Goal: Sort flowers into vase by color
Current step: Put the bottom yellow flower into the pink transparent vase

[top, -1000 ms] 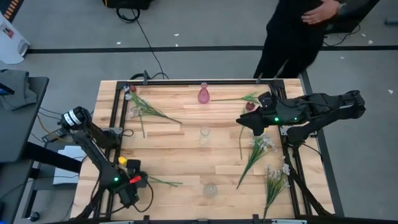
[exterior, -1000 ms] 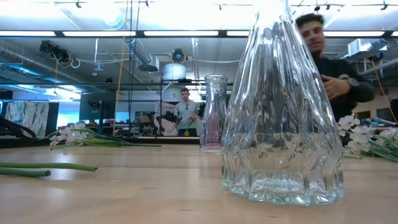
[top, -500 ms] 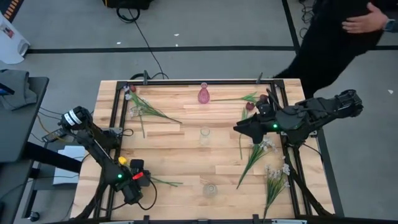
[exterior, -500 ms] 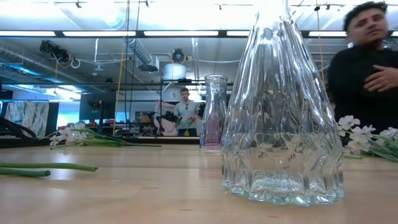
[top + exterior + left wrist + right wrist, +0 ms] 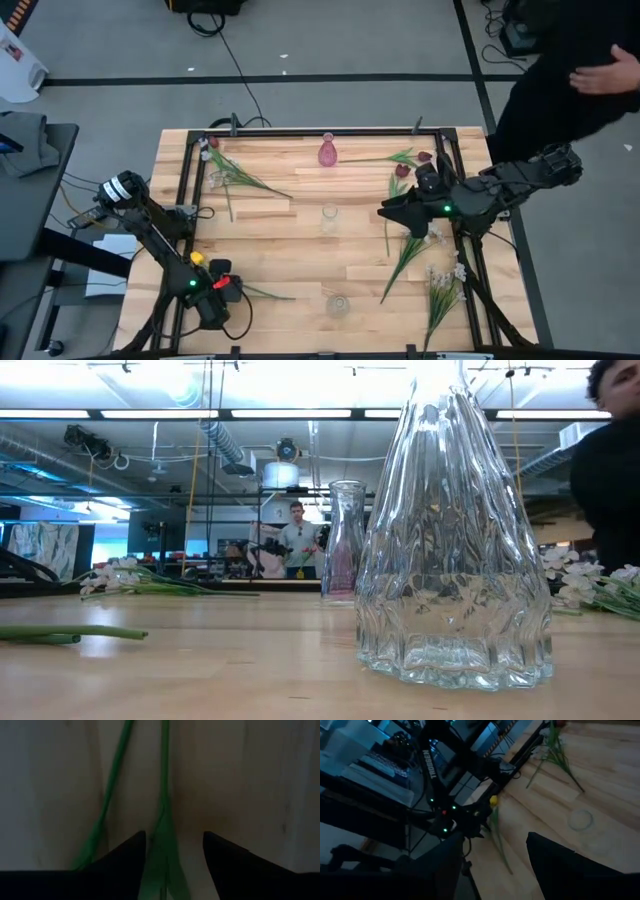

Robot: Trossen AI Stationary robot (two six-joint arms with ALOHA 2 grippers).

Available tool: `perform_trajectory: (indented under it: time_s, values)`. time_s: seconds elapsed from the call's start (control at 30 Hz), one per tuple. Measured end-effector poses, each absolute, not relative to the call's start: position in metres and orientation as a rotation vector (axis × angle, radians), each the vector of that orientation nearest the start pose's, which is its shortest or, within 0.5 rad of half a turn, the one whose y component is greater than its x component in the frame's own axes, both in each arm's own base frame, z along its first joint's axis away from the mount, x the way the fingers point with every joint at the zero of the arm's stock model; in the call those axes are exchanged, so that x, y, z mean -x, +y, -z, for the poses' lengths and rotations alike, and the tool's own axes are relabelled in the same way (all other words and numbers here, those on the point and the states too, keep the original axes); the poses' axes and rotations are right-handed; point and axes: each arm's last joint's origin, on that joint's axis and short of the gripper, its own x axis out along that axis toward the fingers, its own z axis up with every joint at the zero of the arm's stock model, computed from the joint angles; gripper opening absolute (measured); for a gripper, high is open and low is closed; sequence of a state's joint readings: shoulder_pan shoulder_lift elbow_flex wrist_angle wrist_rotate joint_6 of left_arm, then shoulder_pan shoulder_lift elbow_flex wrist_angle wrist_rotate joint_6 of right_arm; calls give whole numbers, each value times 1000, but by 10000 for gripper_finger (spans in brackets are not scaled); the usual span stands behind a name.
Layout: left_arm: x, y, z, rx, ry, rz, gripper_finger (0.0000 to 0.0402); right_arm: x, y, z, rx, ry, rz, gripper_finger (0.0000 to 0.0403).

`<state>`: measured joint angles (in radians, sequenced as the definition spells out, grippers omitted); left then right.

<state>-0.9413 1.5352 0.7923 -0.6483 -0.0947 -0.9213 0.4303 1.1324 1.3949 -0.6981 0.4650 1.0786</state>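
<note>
Narrowing around the yellow tulip's stem (image 5: 162,820) beside the clear vase (image 5: 338,304), the left end effector (image 5: 172,857) seems mid-grasp, its fingers spread yet.

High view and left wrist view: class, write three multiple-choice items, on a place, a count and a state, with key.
1. Where is the pink vase?
A. table's top edge, middle
B. bottom left corner
C. the floor
2. How many vases?
A. one
B. three
C. five
3. The left tool is:
A. shut on a vase
B. open astride a green stem
C. holding blossoms
Key: A, beside the top rail; B, one pink, two clear vases; B, jaws apart around the stem.
</note>
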Motion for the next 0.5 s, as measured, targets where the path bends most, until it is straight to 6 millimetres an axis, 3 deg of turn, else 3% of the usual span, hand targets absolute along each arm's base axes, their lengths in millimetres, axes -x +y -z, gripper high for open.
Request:
perform_trajectory:
  time_s: [0.23, 0.5]
  values:
    - [-144, -191, -140, 111, 1379, -23, 159, -198, 84, -427, -874, 304, 222, 233]
    - [-143, -191, -137, 121, 1376, -28, 155, -196, 87, -428, -870, 277, 239, 233]
